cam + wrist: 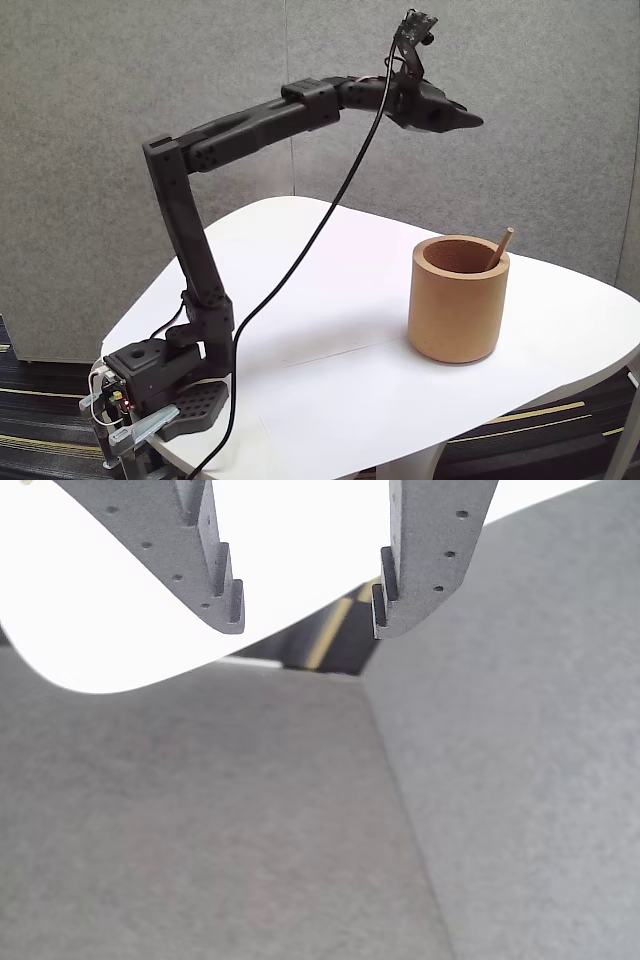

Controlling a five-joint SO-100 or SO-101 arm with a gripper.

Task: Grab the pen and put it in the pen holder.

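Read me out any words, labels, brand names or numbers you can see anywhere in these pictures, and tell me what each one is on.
There is no readable text.
The pen holder is plain matte tan, with no label.
The pen standing in it is unmarked.
The black arm shows holes only, no lettering; the open gripper likewise.
The base has a small red light, no legible marking.
The white table and grey wall panels are blank.

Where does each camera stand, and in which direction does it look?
Fixed view: stands off the table's near side, raised, looking slightly down at the white table, the pen holder with the pen inside, and the whole arm with its gripper lifted high.
Wrist view: rides on the gripper, looking past the open fingers at the table edge and grey partition walls.
Shared: both show the white table, the grey partitions and the gripper.
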